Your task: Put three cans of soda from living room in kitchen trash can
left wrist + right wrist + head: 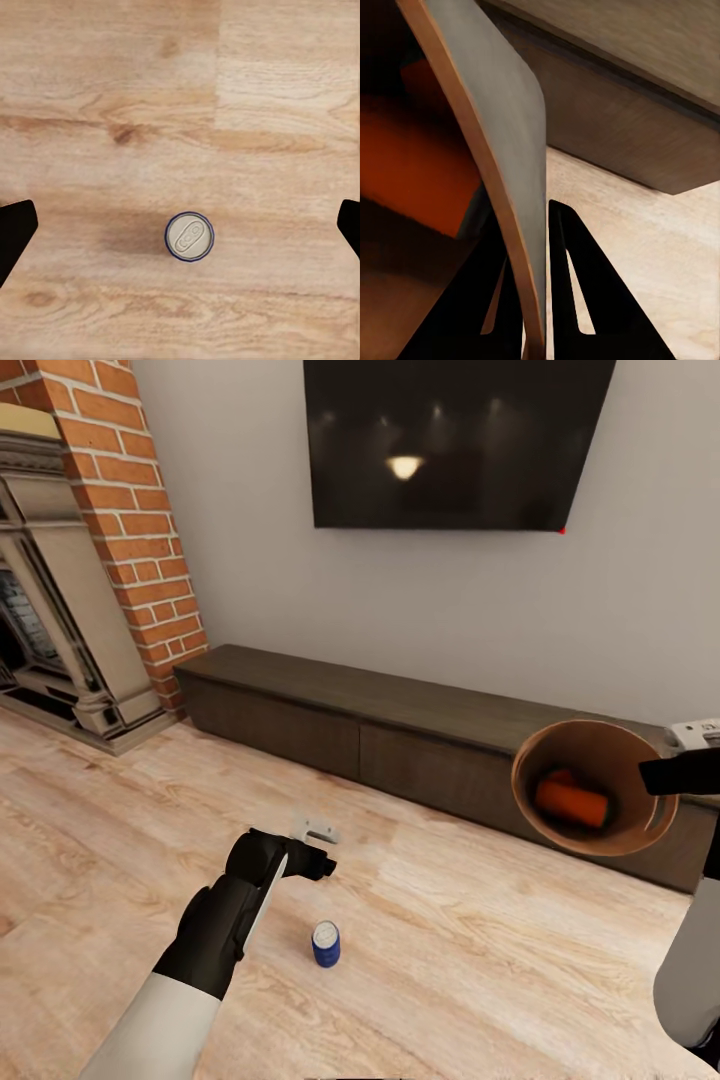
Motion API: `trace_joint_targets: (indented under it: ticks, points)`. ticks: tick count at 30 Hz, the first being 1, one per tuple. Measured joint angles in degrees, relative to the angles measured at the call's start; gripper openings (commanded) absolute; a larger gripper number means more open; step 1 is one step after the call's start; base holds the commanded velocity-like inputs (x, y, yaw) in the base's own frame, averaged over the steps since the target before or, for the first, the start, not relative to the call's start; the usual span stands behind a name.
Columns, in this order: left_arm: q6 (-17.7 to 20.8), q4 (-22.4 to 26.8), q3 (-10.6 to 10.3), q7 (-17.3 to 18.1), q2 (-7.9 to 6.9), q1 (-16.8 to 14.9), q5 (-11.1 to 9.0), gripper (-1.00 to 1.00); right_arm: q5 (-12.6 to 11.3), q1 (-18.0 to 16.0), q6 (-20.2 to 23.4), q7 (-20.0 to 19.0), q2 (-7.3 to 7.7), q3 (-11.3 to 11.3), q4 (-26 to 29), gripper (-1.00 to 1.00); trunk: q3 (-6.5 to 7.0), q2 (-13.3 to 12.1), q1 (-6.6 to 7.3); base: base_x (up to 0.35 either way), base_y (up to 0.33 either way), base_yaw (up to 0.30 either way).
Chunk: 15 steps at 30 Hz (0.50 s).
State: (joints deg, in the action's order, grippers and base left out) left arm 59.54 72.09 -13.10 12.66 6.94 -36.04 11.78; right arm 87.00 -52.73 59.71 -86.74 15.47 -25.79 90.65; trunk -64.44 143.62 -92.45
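A blue can of soda [326, 944] stands upright on the light wood floor; from above its silver top [189, 236] faces the camera. My left gripper [312, 860] hangs open above the floor just behind and left of it, and its dark fingertips [15, 232] are spread wide on either side of the can. My right gripper [652, 776] is shut on the rim of the copper-brown tash can [530, 760], held tilted in the air at the right. An orange can [572, 803] lies inside, with part of a second orange one behind it. Up close, the fingers clamp the bin wall [502, 127].
A long dark low cabinet [400, 720] runs along the grey wall under a wall TV [450, 440]. A brick fireplace [130, 510] stands at the left. A small white part of my right gripper shows in front of the cabinet's right end. Open wood floor surrounds the blue can.
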Motion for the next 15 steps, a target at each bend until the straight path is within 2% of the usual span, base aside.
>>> trace_joint_targets:
  ticks: [5, 7, 9, 12, 15]
  points:
    - [-0.03, -0.06, 0.0, 0.0, 0.0, 0.0, 0.14, 1.0, 0.07, -1.28, 0.01, 0.0, -0.2, 0.62, 0.06, -1.0, -1.55, 0.07, -0.12, 0.0, 0.0, 0.0]
    - [-0.04, -0.08, -0.01, 0.0, 0.01, 0.0, 0.16, 1.0, 1.39, -2.9, 0.07, -0.18, -0.36, 1.57, 0.04, -1.0, -2.16, 0.1, -0.17, 0.0, 0.0, 0.0]
    - [-0.03, -0.09, 0.0, 0.0, 0.0, 0.0, 0.19, 1.0, 4.33, -4.24, -0.02, -1.12, -0.51, 2.2, 0.06, -1.0, -2.79, 0.12, -0.23, 0.0, 0.0, 0.0]
    - [-0.05, -0.12, -0.01, 0.0, 0.03, -0.01, 0.22, 1.0, 7.23, -5.52, -0.08, -3.09, -0.68, 2.71, 0.05, -1.0, -3.72, 0.16, -0.31, 0.0, 0.0, 0.0]
    - [-0.03, -0.1, 0.0, 0.0, 0.05, 0.0, 0.25, 1.0, 12.65, -6.13, 0.01, -2.81, -0.66, 2.8, 0.06, -1.0, -4.65, 0.2, -0.39, 0.0, 0.0, 0.0]
